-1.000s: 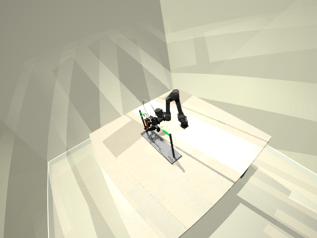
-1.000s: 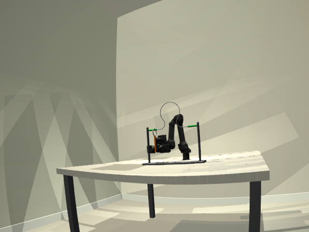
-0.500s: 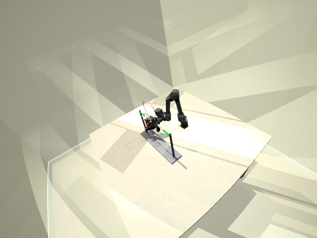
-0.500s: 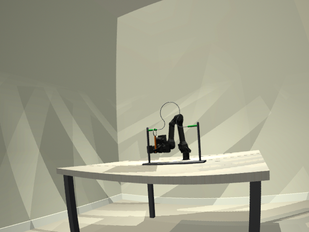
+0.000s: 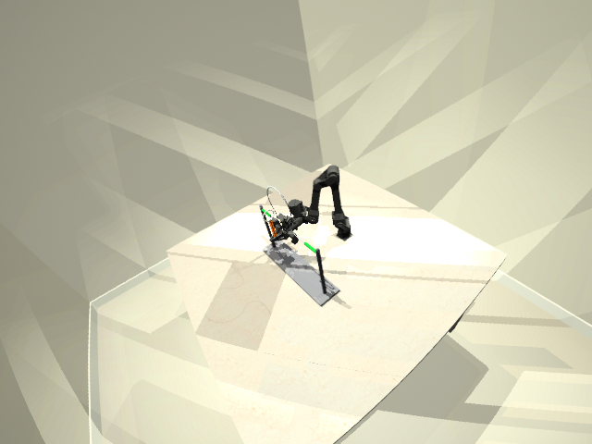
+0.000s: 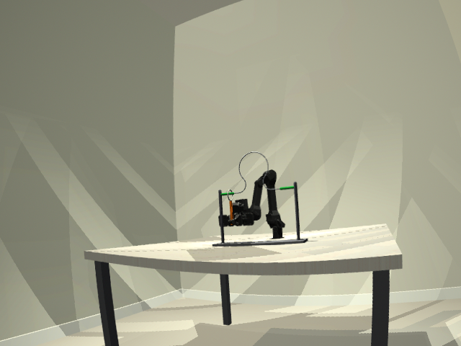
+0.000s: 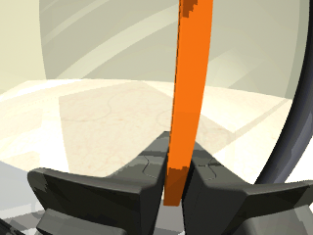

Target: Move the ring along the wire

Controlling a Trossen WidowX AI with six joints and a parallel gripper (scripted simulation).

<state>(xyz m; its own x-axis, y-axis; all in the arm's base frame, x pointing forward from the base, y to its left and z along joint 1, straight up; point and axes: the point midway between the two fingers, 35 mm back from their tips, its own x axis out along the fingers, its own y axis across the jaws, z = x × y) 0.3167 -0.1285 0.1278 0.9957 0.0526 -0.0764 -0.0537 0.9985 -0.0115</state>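
The orange handle [image 5: 272, 228] [image 6: 230, 209] [image 7: 191, 73] is upright, with its ring [image 6: 227, 196] above it. The ring is around the green part [image 6: 224, 194] beside the left post [image 6: 222, 234] [image 5: 264, 217], near that part's inner end. My gripper [image 5: 275, 237] [image 6: 231, 222] [image 7: 174, 137] is shut on the handle's lower end. The thin grey wire [image 6: 253, 151] arches up between the two green parts. The other green part [image 5: 311, 247] [image 6: 287, 187] is beside the right post [image 5: 321, 272] [image 6: 297, 212]. The ring is outside the wrist view.
Both posts stand on a grey base plate [image 5: 305, 279] on the table. In the wrist view a dark post [image 7: 295, 124] rises close on the right of the fingers. The arm reaches in from behind the wire, its upper links near the grey wire in the exterior view.
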